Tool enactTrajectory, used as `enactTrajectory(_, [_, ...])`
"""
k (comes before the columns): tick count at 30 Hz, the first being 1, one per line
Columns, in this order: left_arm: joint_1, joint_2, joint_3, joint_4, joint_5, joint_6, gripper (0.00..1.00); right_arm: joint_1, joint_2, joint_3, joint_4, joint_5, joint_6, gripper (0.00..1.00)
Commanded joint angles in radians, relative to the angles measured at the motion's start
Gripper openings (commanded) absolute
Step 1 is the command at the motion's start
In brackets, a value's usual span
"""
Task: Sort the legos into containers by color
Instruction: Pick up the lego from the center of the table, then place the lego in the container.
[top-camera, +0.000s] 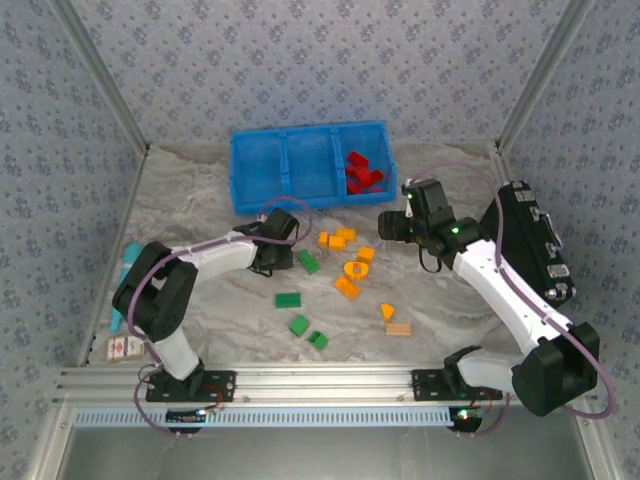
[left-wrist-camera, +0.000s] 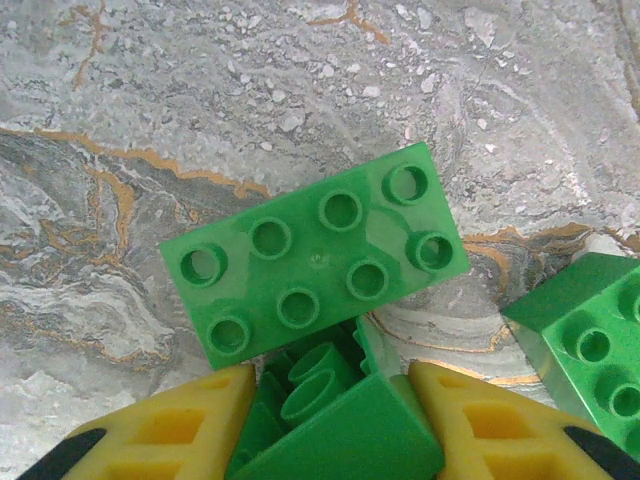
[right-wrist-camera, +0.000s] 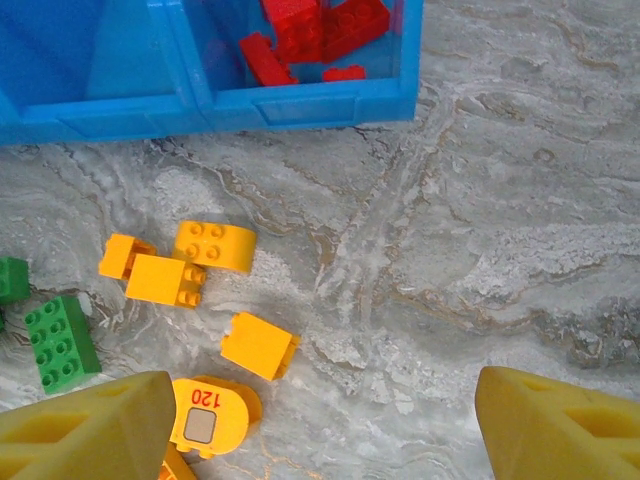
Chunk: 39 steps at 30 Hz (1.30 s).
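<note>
1. Blue bin with three compartments side by side stands at 12 o'clock on the marbled table. Red bricks lie heaped in its right-hand compartment. They overlap, so the count is uncertain.
2. Writing: one legible mark, "120", above a grey square on a rounded orange piece, at 7 o'clock in the right wrist view.
3. Orange bricks: six counted at table centre from above, including one ring.
4. Green bricks: four counted from above, running from centre towards 7 o'clock.
5. Left gripper: its yellow fingers are pressed against both sides of an upturned green brick with its underside tubes showing. An eight-stud green brick lies flat just beyond it at 12 o'clock, and a further green one at 3 o'clock.
6. Right gripper: jaws spread wide over bare table, at 2 o'clock from the orange group, near the bin's right corner.
7. Other items: one tan striped block at 5 o'clock from the orange group and one black case at 3 o'clock.
</note>
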Motion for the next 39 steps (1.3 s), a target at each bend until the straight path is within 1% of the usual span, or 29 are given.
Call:
enactTrajectory(1, [-0.005,0.008,0.029,-0.029,-0.022,0.024,0.3,-0.012,0.007,-0.008,0.001,0.006,-0.007,0.81])
enactTrajectory(5, [-0.007,-0.041,0.048,-0.071,-0.022,0.037,0.29,-0.015,0.004,-0.016,-0.017,-0.009,-0.015,0.8])
enactTrajectory(7, [-0.008,-0.078,0.072,-0.104,-0.025,0.044,0.29,-0.016,0.001,-0.03,-0.028,-0.038,-0.017,0.77])
enactTrajectory(13, [0.002,-0.153,0.207,-0.196,-0.05,0.095,0.29,-0.001,-0.038,-0.157,-0.008,-0.129,0.071,0.73])
enactTrajectory(17, [0.061,-0.179,0.279,-0.197,-0.072,0.156,0.29,0.044,-0.067,-0.24,-0.016,-0.154,0.127,0.73])
enactTrajectory(20, [0.147,-0.166,0.314,-0.167,-0.054,0.194,0.29,0.05,-0.085,-0.315,0.0,-0.265,0.179,0.74])
enactTrajectory(24, [0.242,-0.112,0.342,-0.106,0.004,0.224,0.29,0.101,-0.151,-0.414,0.001,-0.265,0.294,0.74])
enactTrajectory(27, [0.286,-0.027,0.38,-0.063,0.021,0.244,0.29,0.13,-0.202,-0.474,0.015,-0.247,0.354,0.75])
enactTrajectory(28, [0.3,0.004,0.391,-0.047,0.029,0.242,0.29,0.133,-0.21,-0.487,0.016,-0.246,0.362,0.75])
enactTrajectory(30, [0.337,0.071,0.416,-0.005,0.083,0.214,0.29,0.143,-0.224,-0.505,0.003,-0.227,0.375,0.75])
enactTrajectory(32, [0.36,0.128,0.451,0.022,0.098,0.202,0.29,0.156,-0.243,-0.515,-0.016,-0.211,0.388,0.75])
enactTrajectory(37, [0.384,0.279,0.606,-0.018,0.103,0.222,0.35,0.166,-0.269,-0.545,-0.026,-0.201,0.407,0.75])
enactTrajectory(39, [0.395,0.33,0.648,-0.024,0.122,0.213,0.41,0.173,-0.26,-0.556,-0.02,-0.192,0.408,0.75])
